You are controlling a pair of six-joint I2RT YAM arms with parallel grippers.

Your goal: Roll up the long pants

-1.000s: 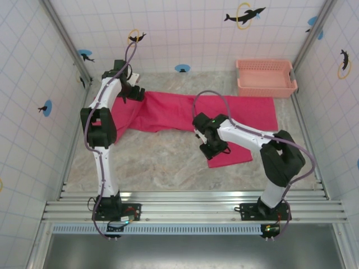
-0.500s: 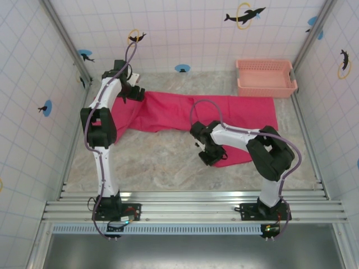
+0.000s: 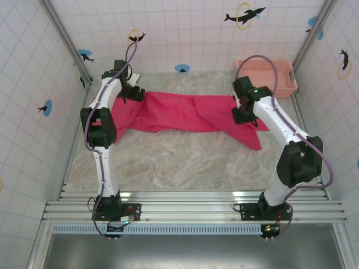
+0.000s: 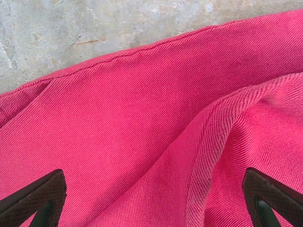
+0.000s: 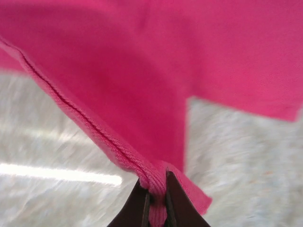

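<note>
Hem of the long pants (image 3: pixel 185 112), spread across the far surface (image 3: pixel 168 162), sits pinched in the right hand (image 5: pixel 156 201), seemingly to straighten that leg; the left hand (image 4: pixel 154 189) is spread wide over the other end.

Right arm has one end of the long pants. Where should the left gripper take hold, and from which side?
Probably the raised seam fold of the long pants, coming straight down. It humps up off the flat cloth between the fingers of the open left gripper, giving them something to close across. The right gripper pinches a hemmed edge.
</note>
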